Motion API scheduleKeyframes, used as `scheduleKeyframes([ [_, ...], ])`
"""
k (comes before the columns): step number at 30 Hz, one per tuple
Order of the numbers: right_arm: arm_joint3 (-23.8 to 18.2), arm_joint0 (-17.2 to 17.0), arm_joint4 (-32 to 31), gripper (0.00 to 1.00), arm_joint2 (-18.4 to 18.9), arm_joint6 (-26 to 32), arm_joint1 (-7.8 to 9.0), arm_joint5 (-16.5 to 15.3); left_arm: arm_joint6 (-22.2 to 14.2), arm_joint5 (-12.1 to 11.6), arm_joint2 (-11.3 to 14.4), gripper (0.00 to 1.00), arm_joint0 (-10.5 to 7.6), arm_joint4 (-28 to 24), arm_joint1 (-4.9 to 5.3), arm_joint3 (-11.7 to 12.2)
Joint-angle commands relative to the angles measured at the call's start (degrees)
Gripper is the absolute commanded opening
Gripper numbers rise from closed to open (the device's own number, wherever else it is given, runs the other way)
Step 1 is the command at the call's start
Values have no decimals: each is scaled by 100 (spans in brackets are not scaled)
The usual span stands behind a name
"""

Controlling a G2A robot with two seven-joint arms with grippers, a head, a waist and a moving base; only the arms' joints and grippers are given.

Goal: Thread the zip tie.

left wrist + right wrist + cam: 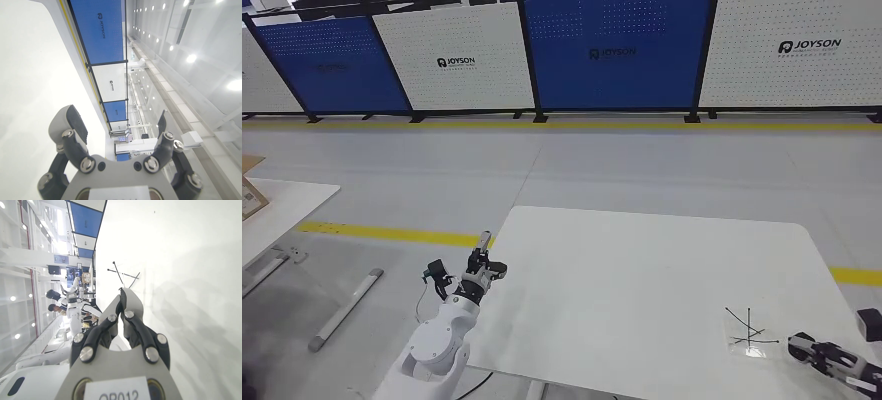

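Observation:
A few thin black zip ties (747,330) lie crossed over one another on the white table (642,270), near its front right corner. In the right wrist view the zip ties (122,274) lie just beyond my right gripper (121,292), whose fingers are pressed together; a tie end runs up to the tips, and whether it is pinched is unclear. Seen from above, the right gripper (792,346) sits low, just right of the ties. My left gripper (482,242) is at the table's left edge, far from the ties. It stands open and empty (121,123) with its pads (77,123) wide apart.
The broad middle and back of the table top are bare white surface. A second white table (282,200) stands off to the left across the floor. Blue and white partition panels (612,50) line the back of the room.

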Motion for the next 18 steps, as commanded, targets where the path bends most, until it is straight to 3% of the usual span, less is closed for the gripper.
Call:
scheduleKeyframes([
  [1, -21, -26, 24, 11, 9, 14, 10, -19, 0, 0, 0, 100, 0, 0, 0, 0],
  [2, -44, -49, 31, 22, 8, 35, 17, -33, 0, 0, 0, 100, 0, 0, 0, 0],
  [5, -154, -116, -60, 33, -11, 30, 36, -44, 0, 0, 0, 100, 0, 0, 0, 0],
  [10, -319, -193, -119, 35, 10, -5, 67, 4, 0, 0, 0, 100, 0, 0, 0, 0],
  [15, -441, -358, 182, 49, 423, 605, 164, -138, 0, 0, 0, 100, 0, 0, 0, 0],
  [16, -449, -368, 233, 67, 506, 740, 185, -137, 0, 0, 0, 100, 0, 0, 0, 0],
  [17, -463, -370, 268, 100, 571, 910, 208, -106, 0, 0, 0, 100, 0, 0, 0, 0],
  [18, -474, -353, 327, 100, 634, 1118, 238, -40, 0, 0, 0, 100, 0, 0, 0, 0],
])
